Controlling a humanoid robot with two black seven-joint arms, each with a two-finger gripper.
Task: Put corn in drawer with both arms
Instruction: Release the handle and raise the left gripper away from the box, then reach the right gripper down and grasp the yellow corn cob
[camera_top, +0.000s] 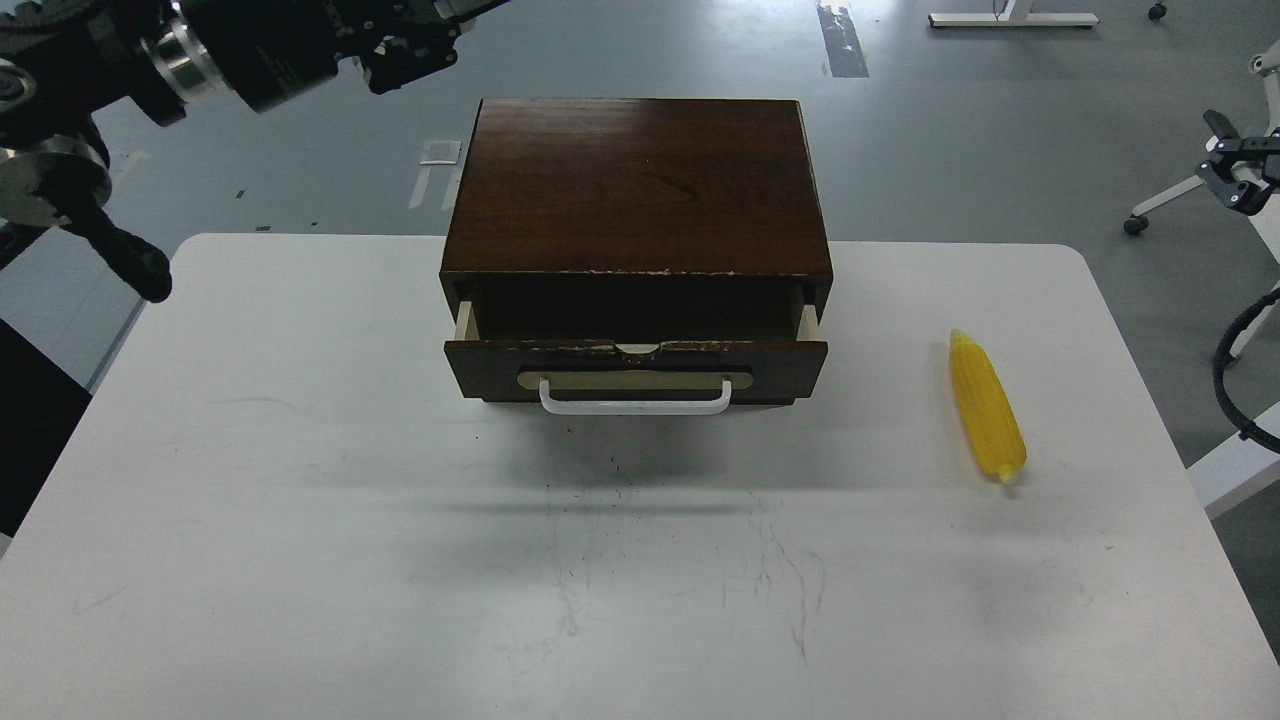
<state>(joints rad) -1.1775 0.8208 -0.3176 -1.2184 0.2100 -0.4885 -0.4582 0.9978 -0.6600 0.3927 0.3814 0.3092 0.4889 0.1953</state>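
1. while i watch through the head camera, the drawer (636, 372) sits pulled partway out of the dark brown cabinet (638, 190), its pale sides showing at both ends and a dark gap open behind its front.
2. its white bar handle (636, 401) lies across a beige plate on the drawer front, facing me.
3. the corn (986, 406) lies flat on the white table (300, 500), well to the right of the drawer, touching nothing else, one end pointing away from me and the other toward me.
4. my left arm (250, 50) hangs high at the top left, above the floor beyond the table and apart from the cabinet.
5. the left gripper (410, 55) shows as a dark lump near the cabinet's far left corner; i cannot tell whether its fingers are spread or closed, and nothing is seen in it.
6. my right arm's gripper appears at the upper right edge of this view.
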